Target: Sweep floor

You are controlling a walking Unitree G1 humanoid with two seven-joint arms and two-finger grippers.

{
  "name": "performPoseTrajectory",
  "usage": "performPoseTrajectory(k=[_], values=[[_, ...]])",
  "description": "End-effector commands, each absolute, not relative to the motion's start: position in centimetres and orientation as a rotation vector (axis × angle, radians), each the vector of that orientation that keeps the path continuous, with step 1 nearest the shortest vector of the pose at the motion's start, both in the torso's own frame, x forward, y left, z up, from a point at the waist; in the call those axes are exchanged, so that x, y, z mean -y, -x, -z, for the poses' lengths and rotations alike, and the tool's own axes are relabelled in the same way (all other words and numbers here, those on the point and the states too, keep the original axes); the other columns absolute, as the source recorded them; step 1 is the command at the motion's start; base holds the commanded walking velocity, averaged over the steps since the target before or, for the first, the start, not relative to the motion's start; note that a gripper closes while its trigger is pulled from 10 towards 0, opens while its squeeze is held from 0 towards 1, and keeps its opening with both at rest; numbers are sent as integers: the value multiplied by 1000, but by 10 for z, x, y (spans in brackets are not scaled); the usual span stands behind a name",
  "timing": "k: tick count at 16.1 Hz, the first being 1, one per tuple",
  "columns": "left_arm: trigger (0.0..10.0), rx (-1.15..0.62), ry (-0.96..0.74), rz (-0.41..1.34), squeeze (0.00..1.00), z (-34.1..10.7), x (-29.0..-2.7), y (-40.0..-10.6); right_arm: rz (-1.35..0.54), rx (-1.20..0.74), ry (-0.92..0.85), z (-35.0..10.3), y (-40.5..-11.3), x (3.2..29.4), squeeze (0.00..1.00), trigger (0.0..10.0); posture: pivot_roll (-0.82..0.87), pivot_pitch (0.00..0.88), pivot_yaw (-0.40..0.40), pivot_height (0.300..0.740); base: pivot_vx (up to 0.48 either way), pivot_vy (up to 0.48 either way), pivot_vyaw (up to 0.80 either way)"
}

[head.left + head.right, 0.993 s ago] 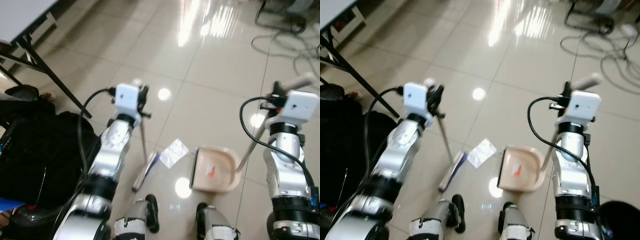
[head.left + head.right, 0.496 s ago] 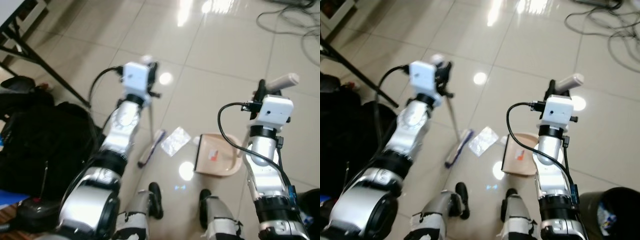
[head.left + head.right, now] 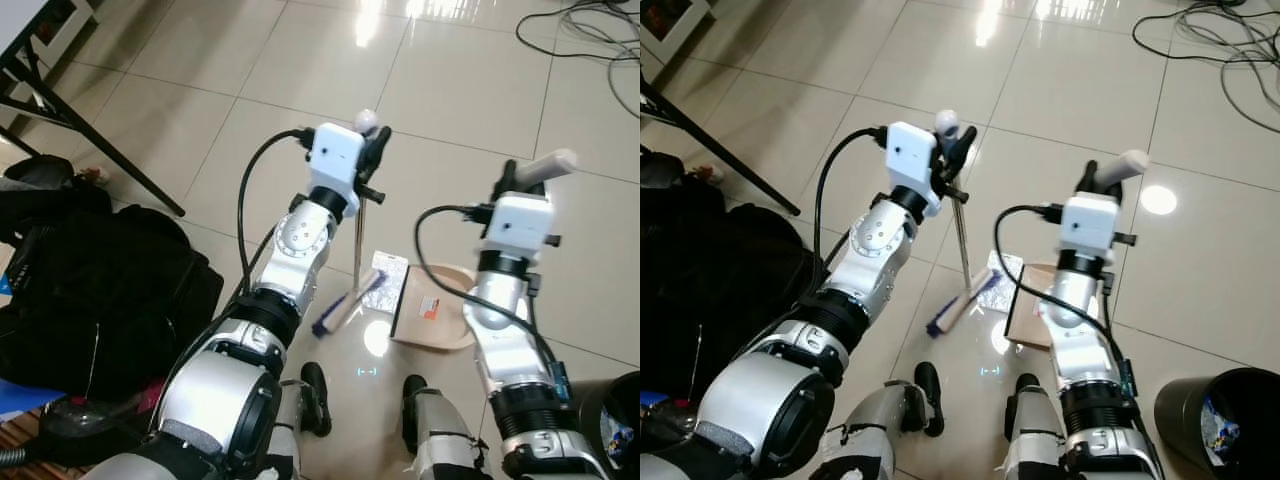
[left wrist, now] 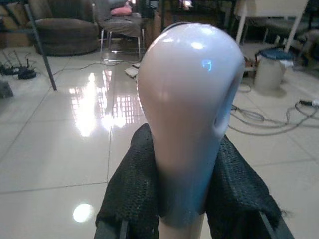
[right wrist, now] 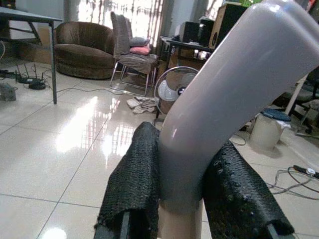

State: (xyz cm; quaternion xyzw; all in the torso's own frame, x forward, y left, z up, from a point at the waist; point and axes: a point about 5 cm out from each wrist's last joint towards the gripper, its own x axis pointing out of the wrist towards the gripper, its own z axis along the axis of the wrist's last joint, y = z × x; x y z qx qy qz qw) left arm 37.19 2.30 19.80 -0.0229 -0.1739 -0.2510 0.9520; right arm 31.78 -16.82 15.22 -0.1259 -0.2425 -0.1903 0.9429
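Glossy beige tiled floor (image 3: 150, 110) seen from above, with bright light reflections. At centre frame, left gripper (image 3: 374, 160) clamped on the rounded white top of a broom handle (image 3: 357, 235), thin metal shaft running down to the broom head (image 3: 347, 303), which lies tilted on the tiles. Broom head touching a crumpled sheet of white paper (image 3: 389, 274) just beside a beige dustpan (image 3: 432, 318) at lower centre. Small orange-and-white sticker on the dustpan; no readable writing on it. To the right, right gripper (image 3: 512, 182) closed around the grey angled dustpan handle (image 3: 546, 168). In the wrist views, black mesh-covered fingers (image 4: 130, 189) pressed against both sides of the white knob, and likewise fingers (image 5: 133, 185) against the grey handle. Black bag (image 3: 90, 290) at left edge, black folding table legs (image 3: 90, 135) at upper left, loose cables (image 3: 585, 40) at upper right, dark bin (image 3: 1215, 425) at lower right corner. Robot's two feet at bottom centre. No brands or labels legible.
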Motion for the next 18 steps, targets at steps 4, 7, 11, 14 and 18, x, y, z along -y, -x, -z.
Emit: performPoseTrajectory(k=[4, 7, 11, 14, 18], values=[[10000, 406, 276, 600, 0, -225, 7, -365, 376, 385, 274, -128, -316, 160, 0, 10000, 43, 393, 164, 740, 0, 0, 0], [10000, 494, 272, 656, 0, -246, 10, -362, 379, 379, 270, -127, -317, 159, 0, 10000, 49, 385, 165, 740, 0, 0, 0], [10000, 682, -62, 643, 0, -271, -10, -367, 386, 385, 266, -126, -316, 161, 0, 10000, 57, 386, 170, 740, 0, 0, 0], [10000, 641, -133, 656, 0, -255, -13, -369, 389, 380, 258, -123, -312, 161, 0, 10000, 51, 379, 174, 740, 0, 0, 0], [10000, 564, -286, 676, 0, -214, 0, -360, 393, 380, 250, -121, -308, 159, 0, 10000, 26, 382, 178, 740, 0, 0, 0]])
